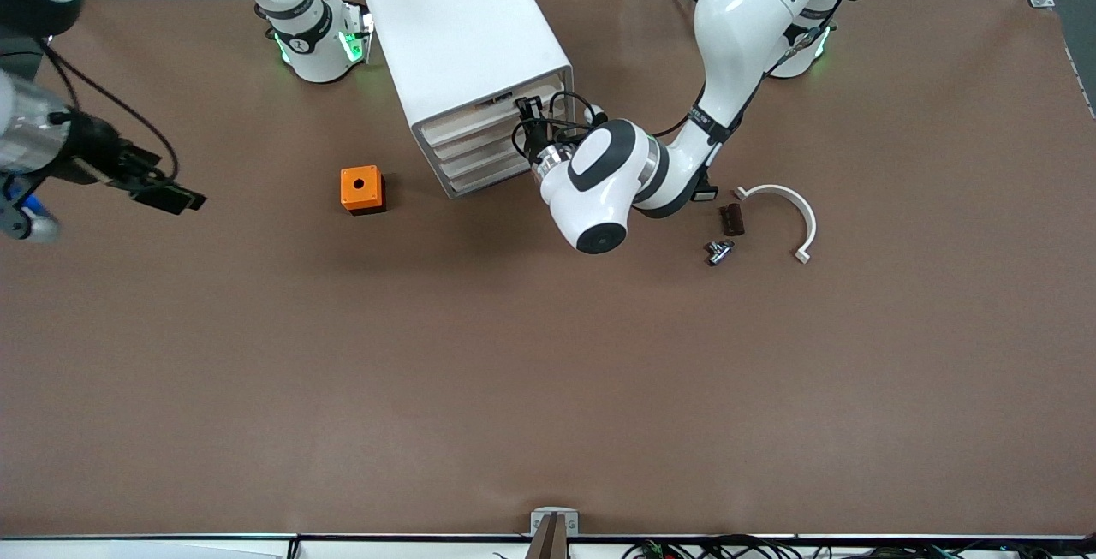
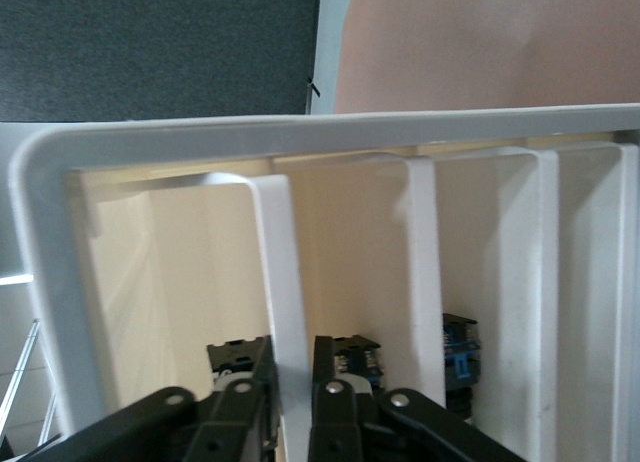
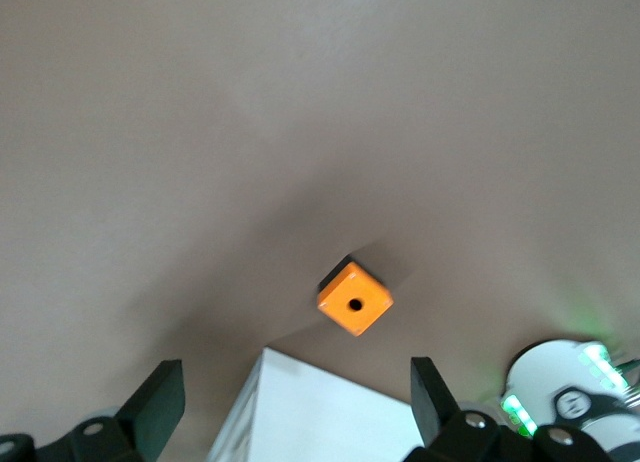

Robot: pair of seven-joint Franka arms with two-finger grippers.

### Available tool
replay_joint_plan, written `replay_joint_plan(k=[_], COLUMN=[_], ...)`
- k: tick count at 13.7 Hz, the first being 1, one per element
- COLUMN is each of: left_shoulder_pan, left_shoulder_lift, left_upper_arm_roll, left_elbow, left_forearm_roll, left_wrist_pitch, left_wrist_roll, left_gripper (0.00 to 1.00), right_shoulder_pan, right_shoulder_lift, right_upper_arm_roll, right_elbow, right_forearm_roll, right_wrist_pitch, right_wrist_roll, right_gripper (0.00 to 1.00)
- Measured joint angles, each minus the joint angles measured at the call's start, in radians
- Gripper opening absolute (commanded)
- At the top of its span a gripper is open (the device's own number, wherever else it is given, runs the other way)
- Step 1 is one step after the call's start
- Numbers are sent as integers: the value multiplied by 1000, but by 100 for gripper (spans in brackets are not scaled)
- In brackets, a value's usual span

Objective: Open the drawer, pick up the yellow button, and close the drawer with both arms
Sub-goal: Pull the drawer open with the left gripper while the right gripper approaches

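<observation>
The left pincer (image 1: 529, 120), upper middle of the frame, is clamped on the top drawer's (image 1: 490, 114) front lip. Next it must pull straight out. The button isn't clearly seen. The right pincer (image 1: 167, 191) waits wide apart, far left.

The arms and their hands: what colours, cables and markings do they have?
Both arms are glossy white with black joint bands and loose black cables. Bases glow green. The left hand and right hand are black, two-fingered, with silver screws.
</observation>
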Motion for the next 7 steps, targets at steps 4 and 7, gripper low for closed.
replay_joint_plan(k=[4, 7], left_shoulder_pan=[24, 71], left_shoulder_lift=[0, 0], left_upper_arm_roll=[17, 73], left_elbow=[10, 35], left_forearm_roll=[0, 0], left_wrist_pitch=[0, -17], left_wrist_roll=[-4, 30], left_gripper=[1, 2], right_shoulder_pan=[191, 304], right_shoulder_lift=[-14, -7], right_upper_arm_roll=[4, 4], right_elbow=[-52, -69], right_forearm_roll=[1, 0], right_wrist_pitch=[132, 204], right_wrist_roll=[291, 466], right_gripper=[100, 100])
